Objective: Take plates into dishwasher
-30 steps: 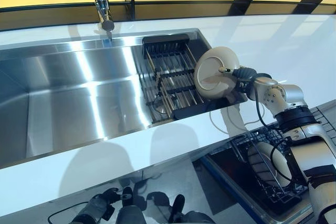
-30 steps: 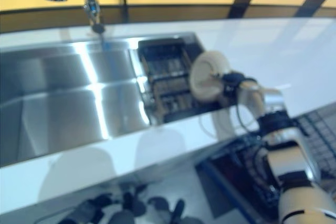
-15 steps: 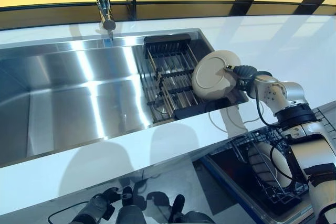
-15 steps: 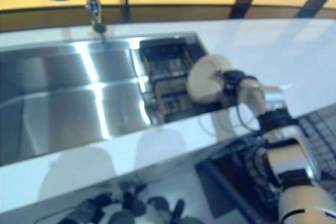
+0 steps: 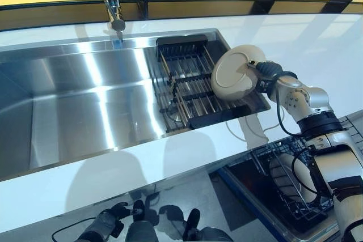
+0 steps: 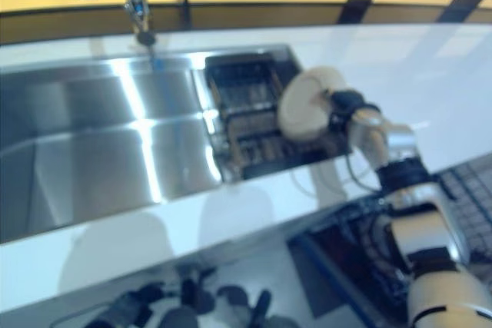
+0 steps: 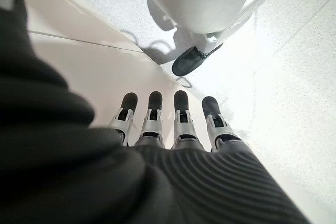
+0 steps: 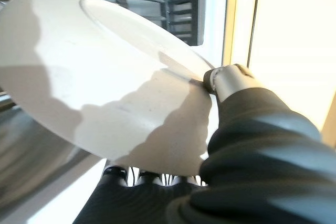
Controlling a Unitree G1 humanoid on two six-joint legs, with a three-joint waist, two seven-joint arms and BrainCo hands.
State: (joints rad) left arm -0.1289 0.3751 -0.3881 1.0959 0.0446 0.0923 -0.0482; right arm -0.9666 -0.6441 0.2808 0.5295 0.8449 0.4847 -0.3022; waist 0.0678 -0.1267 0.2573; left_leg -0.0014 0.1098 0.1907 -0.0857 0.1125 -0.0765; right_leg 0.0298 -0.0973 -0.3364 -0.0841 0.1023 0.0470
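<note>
My right hand [image 5: 265, 76] is shut on a cream plate [image 5: 233, 73], thumb on its face and fingers behind it. It holds the plate tilted on edge above the right end of the black dish rack [image 5: 187, 86] in the sink. The plate fills the right wrist view [image 8: 100, 77], with the thumb [image 8: 226, 80] pressed on it. Another white plate [image 5: 288, 175] stands in the dishwasher rack [image 5: 295, 196] at the lower right. My left hand [image 7: 173, 124] hangs low beside the cabinet with its fingers straight; it also shows in the left eye view [image 5: 108, 222].
A wide steel sink [image 5: 74, 106] lies left of the dish rack, with a tap [image 5: 113, 4] behind it. A white counter [image 5: 317, 43] runs round the sink. The open dishwasher sits below the counter's front edge at the lower right.
My right hand has lifted the plate up and a little to the right, away from the dish rack. The left hand has not moved.
</note>
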